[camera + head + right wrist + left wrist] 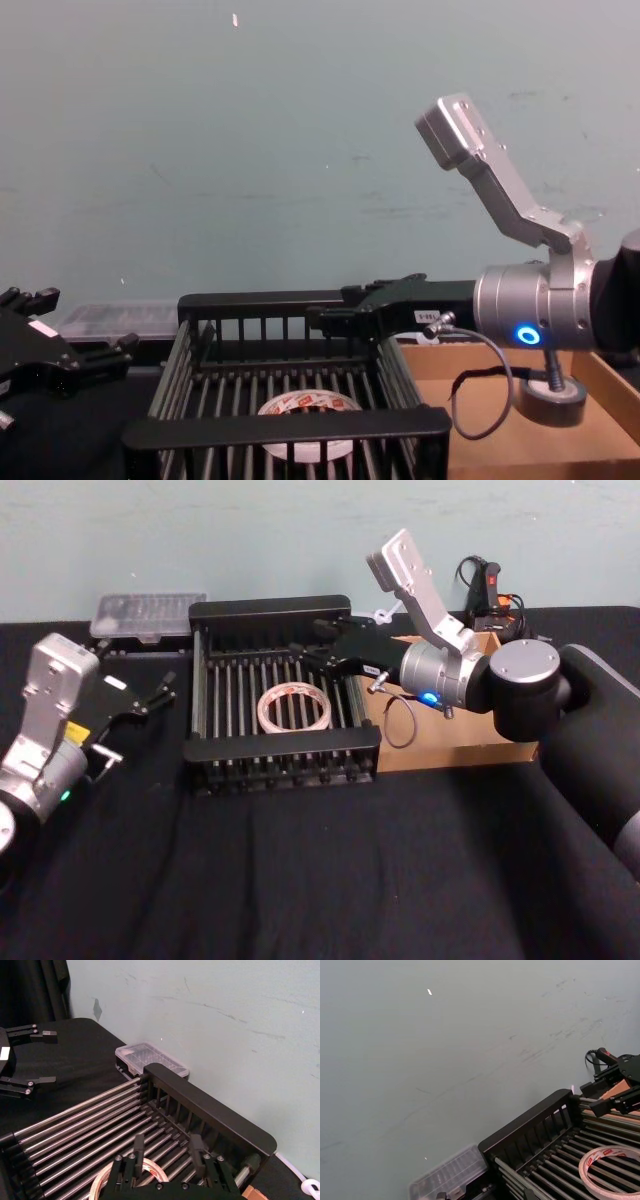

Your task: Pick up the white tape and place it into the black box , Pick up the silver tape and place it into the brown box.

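Observation:
The white tape (293,708) lies flat on the slatted floor of the black box (270,610), near its middle. Its red-marked core shows in the chest view (305,404) and the left wrist view (610,1170). My right gripper (315,648) hovers open and empty over the crate's far right part, just above and beyond the ring (150,1166). In the brown box (500,440) to the crate's right, the silver tape (565,405) sits flat, partly behind my right wrist. Off the crate's left side, my left gripper (163,692) stands open and empty.
A clear plastic case (148,613) lies behind the crate's far left corner, against the pale wall. A black and orange device (487,585) with cables stands at the back right. Black cloth (320,880) covers the table in front of both boxes.

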